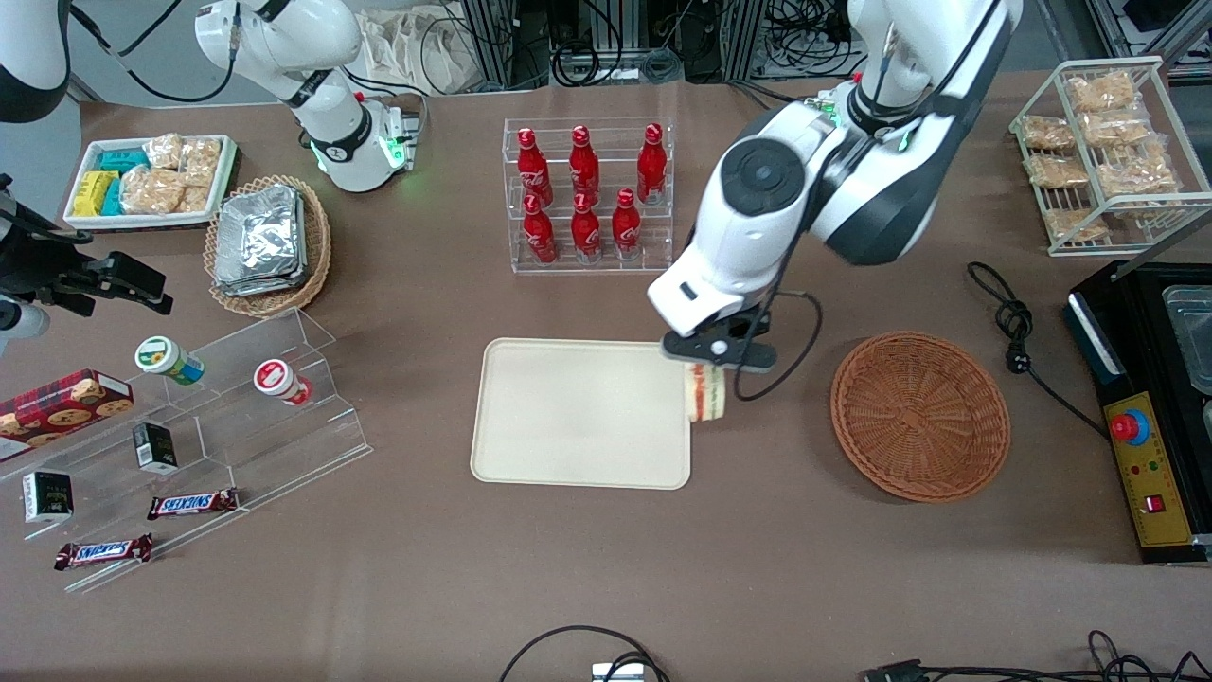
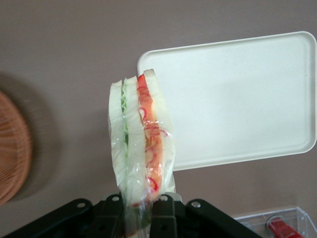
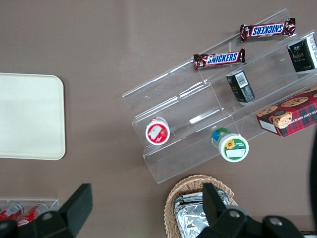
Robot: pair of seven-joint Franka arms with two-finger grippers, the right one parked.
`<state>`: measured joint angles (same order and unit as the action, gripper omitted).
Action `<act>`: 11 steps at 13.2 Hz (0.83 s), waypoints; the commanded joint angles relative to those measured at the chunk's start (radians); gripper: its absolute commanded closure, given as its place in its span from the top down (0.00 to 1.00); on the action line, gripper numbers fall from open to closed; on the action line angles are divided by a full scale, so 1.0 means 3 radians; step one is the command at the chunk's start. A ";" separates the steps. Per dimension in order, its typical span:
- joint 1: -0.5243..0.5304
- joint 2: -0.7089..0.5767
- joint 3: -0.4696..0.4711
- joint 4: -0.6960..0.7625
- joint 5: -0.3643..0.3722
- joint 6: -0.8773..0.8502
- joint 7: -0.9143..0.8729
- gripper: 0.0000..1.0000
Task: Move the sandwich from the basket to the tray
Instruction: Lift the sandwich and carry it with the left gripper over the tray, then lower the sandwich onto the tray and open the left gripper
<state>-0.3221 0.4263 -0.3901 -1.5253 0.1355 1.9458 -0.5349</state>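
Currently the sandwich (image 2: 141, 144) is held clamped between the closed jaws of the left arm's gripper (image 1: 708, 371), above the bench (image 1: 587, 559) at the edge of the tray (image 1: 578, 417) that faces the basket (image 1: 920, 415). In the front view the wedge (image 1: 705, 393) is seen hanging below the black fingers, overlapping the tray's rim on that side, with its orange-red and green filling layers showing. In the wrist view the sandwich is wrapped in clear film and gripped at one end by the two fingers (image 2: 163, 213), its free end lying over the tray's (image 2: 237, 99) rounded corner. No contact between sandwich and tray surface can be confirmed. The reddish-brown wicker basket (image 2: 12, 148) is seen apart from the gripper, toward the working arm's end of the bench, with nothing visible inside it. The tray's surface is bare.
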 commanded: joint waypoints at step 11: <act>-0.0205 0.1012 0.0012 0.0094 0.0724 0.0928 -0.0533 0.00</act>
<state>-0.3784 0.7044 -0.3899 -1.5219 0.3284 2.2162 -0.6807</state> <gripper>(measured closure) 0.819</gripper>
